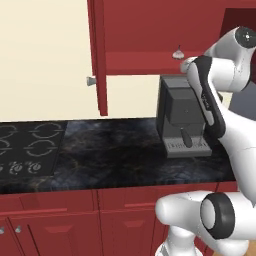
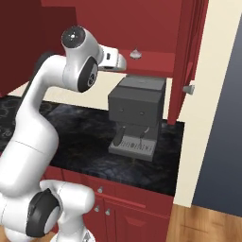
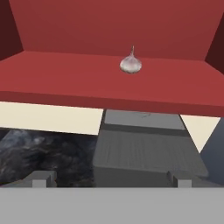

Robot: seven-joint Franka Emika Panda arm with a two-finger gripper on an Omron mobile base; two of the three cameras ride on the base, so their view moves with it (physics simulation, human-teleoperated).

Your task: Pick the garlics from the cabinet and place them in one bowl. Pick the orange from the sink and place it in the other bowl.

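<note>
One garlic (image 3: 131,64) is seen upright on the red shelf of the open cabinet (image 3: 65,83), ahead of and above the jaws, well apart from them. The gripper (image 3: 111,180) is held wide, nothing between its fingertips (image 3: 39,183). A grey coffee machine (image 3: 144,151) is located directly below the jaws.

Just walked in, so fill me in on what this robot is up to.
The arm is raised toward the open red cabinet, where one garlic sits on the shelf. The gripper points at it from in front, above the coffee machine, with fingers apart and nothing held. The garlic is not yet picked.
</note>
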